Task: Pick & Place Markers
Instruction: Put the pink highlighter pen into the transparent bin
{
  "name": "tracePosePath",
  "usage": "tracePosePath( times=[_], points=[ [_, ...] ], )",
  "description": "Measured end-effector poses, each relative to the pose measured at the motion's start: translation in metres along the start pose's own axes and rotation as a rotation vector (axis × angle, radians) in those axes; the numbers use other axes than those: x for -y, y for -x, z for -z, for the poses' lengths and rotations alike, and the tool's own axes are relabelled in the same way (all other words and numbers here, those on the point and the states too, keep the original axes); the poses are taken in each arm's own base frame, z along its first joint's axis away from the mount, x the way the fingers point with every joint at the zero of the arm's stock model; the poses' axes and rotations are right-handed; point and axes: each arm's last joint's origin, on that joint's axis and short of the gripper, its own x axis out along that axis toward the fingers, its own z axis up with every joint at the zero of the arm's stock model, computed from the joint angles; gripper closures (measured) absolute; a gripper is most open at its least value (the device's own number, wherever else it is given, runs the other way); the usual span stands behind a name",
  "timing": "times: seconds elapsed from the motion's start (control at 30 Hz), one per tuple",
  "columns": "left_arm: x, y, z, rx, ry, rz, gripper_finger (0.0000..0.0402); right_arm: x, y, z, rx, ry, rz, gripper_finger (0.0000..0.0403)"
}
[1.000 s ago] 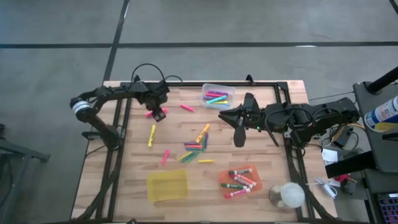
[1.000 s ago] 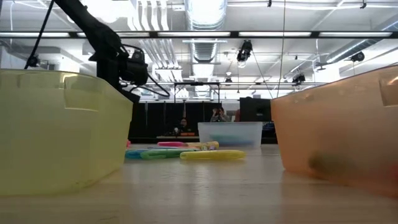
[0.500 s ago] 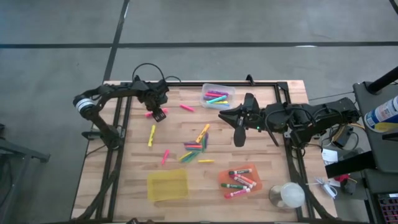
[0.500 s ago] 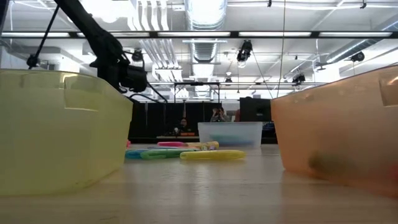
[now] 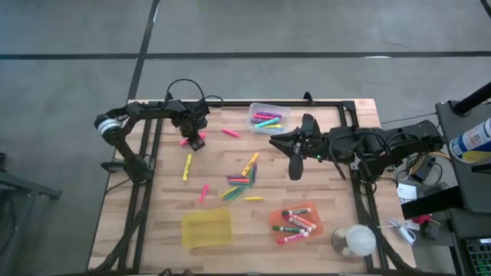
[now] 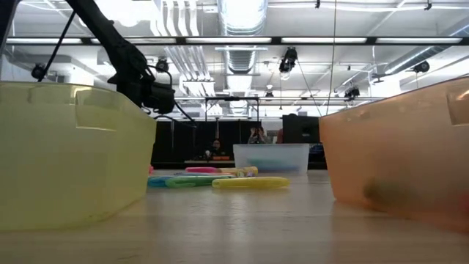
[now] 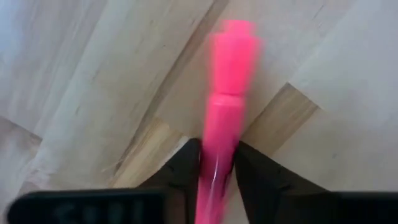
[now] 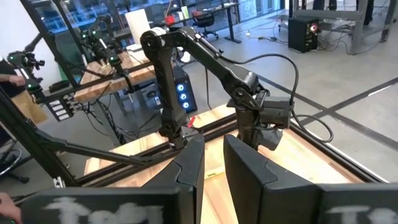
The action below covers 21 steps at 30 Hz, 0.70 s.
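Note:
My left gripper (image 5: 196, 140) is at the table's far left, shut on a neon pink highlighter (image 7: 227, 74), whose end shows beside it in the high view (image 5: 184, 141). It also shows in the low view (image 6: 157, 95). My right gripper (image 5: 288, 146) waits above the table's middle right, pointing left, its fingers (image 8: 213, 146) a narrow gap apart and empty. Several markers lie in a pile (image 5: 242, 182) at the table's middle. Single ones lie about: yellow (image 5: 186, 166), pink (image 5: 204, 192), pink (image 5: 230, 133). My left gripper pinches the pink highlighter's barrel (image 7: 214, 134) between its two fingers, which lie across it and come from above. The cap end (image 7: 233, 37) sticks out past the fingertips over the wood. Whether the highlighter is lifted clear of the table, I cannot tell.
A clear bin (image 5: 253, 107) with markers stands at the far middle. A yellow bin (image 5: 205, 228) and an orange bin (image 5: 314, 228) with markers stand near the front edge. A clear round container (image 5: 354, 241) sits at the front right corner. People show far behind (image 6: 256, 134).
My left gripper has gone down a little toward the table at the pink highlighter, and the arm's elbow has swung a little toward the far edge.

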Motion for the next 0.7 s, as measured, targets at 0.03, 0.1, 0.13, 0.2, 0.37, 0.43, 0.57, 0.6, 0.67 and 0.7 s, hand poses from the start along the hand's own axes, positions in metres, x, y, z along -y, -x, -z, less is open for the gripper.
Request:
tracePosePath(
  times=[0.03, 0.1, 0.13, 0.2, 0.37, 0.43, 0.57, 0.6, 0.67, 0.7],
  points=[
    [0.0, 0.0, 0.0, 0.002, 0.0, 0.0, 0.0329, 0.0, 0.0, 0.0, 0.0, 0.0, 0.0, 0.0346],
    [0.0, 0.002, -0.001, 0.005, 0.006, 0.001, 0.0351, 0.0, 0.0, 0.0, 0.0, 0.0, 0.0, 0.0346],
    [0.0, 0.002, -0.001, 0.008, 0.008, 0.005, 0.0355, 0.0, 0.0, 0.0, 0.001, 0.0, 0.0, 0.0346],
    [0.0, 0.003, -0.003, 0.017, 0.009, 0.019, 0.0355, 0.0, 0.0, -0.001, 0.009, -0.005, -0.004, 0.0346],
    [0.001, 0.009, -0.008, 0.047, 0.032, 0.079, 0.0351, 0.0, 0.0, -0.002, 0.019, -0.011, -0.006, 0.0346],
    [0.002, 0.013, -0.012, 0.067, 0.04, 0.107, 0.0343, 0.0, 0.0, -0.002, 0.02, -0.012, -0.004, 0.0346],
    [0.004, 0.026, -0.024, 0.124, 0.045, 0.144, 0.0339, 0.002, -0.001, -0.003, 0.022, -0.013, 0.004, 0.0346],
    [0.004, 0.029, -0.027, 0.139, 0.047, 0.144, 0.034, 0.002, -0.001, -0.003, 0.022, -0.014, 0.005, 0.0346],
    [0.006, 0.038, -0.034, 0.173, 0.042, 0.142, 0.034, 0.003, -0.002, -0.004, 0.024, -0.014, 0.009, 0.0346],
    [0.007, 0.043, -0.038, 0.192, 0.037, 0.141, 0.034, 0.004, -0.002, -0.004, 0.024, -0.014, 0.01, 0.0346]
  ],
)
